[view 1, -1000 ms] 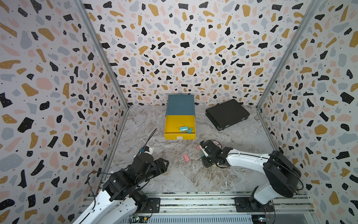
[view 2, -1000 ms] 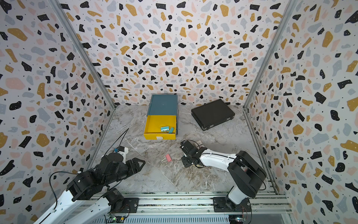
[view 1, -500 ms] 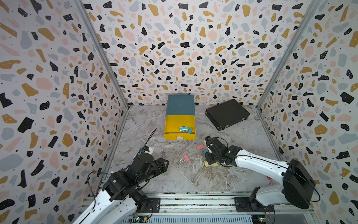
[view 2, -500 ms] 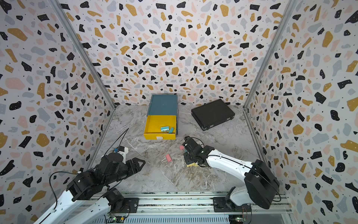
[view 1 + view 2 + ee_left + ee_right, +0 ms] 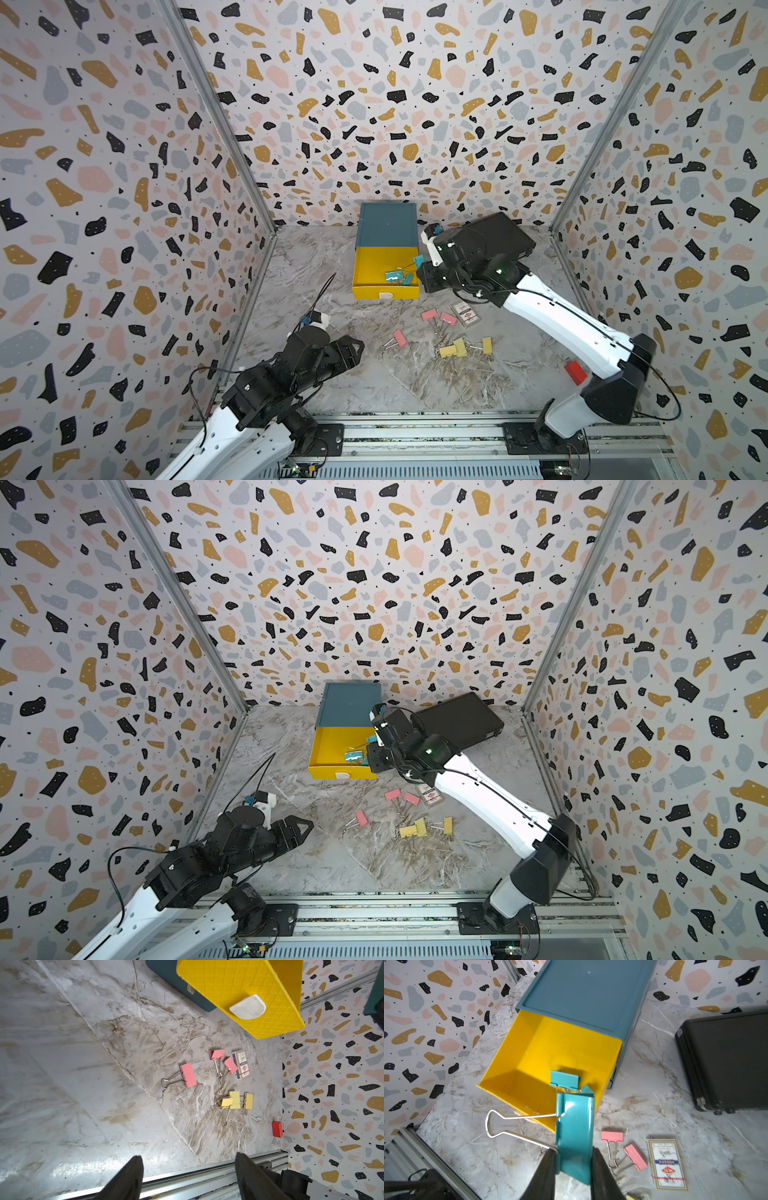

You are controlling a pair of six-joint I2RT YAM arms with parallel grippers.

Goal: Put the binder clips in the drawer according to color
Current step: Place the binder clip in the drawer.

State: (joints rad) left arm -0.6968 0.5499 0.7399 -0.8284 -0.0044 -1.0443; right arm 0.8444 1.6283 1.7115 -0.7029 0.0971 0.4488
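Observation:
My right gripper (image 5: 573, 1152) is shut on a teal binder clip (image 5: 575, 1132), whose wire handles stick out sideways. It hangs over the right front corner of the open yellow drawer (image 5: 384, 293) of the teal chest (image 5: 386, 224). In both top views the held clip (image 5: 418, 261) (image 5: 371, 739) shows at that edge. More teal clips (image 5: 397, 277) (image 5: 564, 1080) lie inside the drawer. Three pink clips (image 5: 400, 338) (image 5: 429, 315) (image 5: 448, 318) and yellow clips (image 5: 459, 348) (image 5: 487, 345) lie on the floor in front. My left gripper (image 5: 353, 349) (image 5: 188, 1158) stands open and empty at the front left.
A small printed card box (image 5: 465, 313) lies beside the pink clips. A red block (image 5: 575, 372) sits near the right wall, partly behind my right arm. A flat black case (image 5: 498, 237) lies at the back right, next to the chest.
My right gripper has risen from the floor near the pink clips and moved back to the drawer's right front corner, carrying the teal clip. The left arm has not moved.

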